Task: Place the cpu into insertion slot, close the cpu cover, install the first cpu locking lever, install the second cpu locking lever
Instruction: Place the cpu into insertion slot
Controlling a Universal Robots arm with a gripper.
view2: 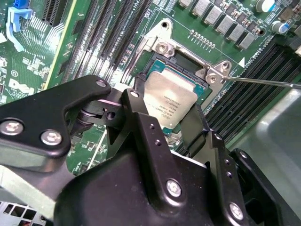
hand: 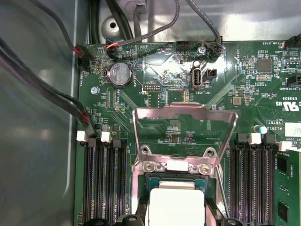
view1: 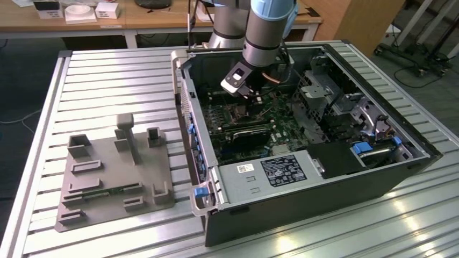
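Right up against the lens in the second wrist view you've got the black body of your gripper point(view2: 165, 115). Its fingers point(view2: 141, 122) are closed down to chip width, one against each side edge of the cpu point(view2: 171, 96), so it looks to me like you have a grip on it.

The chip hangs a bit tilted right over the insertion slot point(view2: 188, 60), whose dark rim peeks out past the far edge. I can't tell whether any corner is touching down yet. From the exterior view, the arm is reaching down into the open computer case point(view1: 308, 207), toward the back of the board.

So I'd call this step one, the placement itself. In the first wrist view the cpu cover point(hand: 183, 109) is flipped up on its hinge, standing clear of the socket between the banks of memory slots point(hand: 101, 183). A thin locking lever point(view2: 263, 82) is swung out to the side.

My take: seating calls for the chip level and square to the socket before you let go. Those pins won't forgive a crooked drop.
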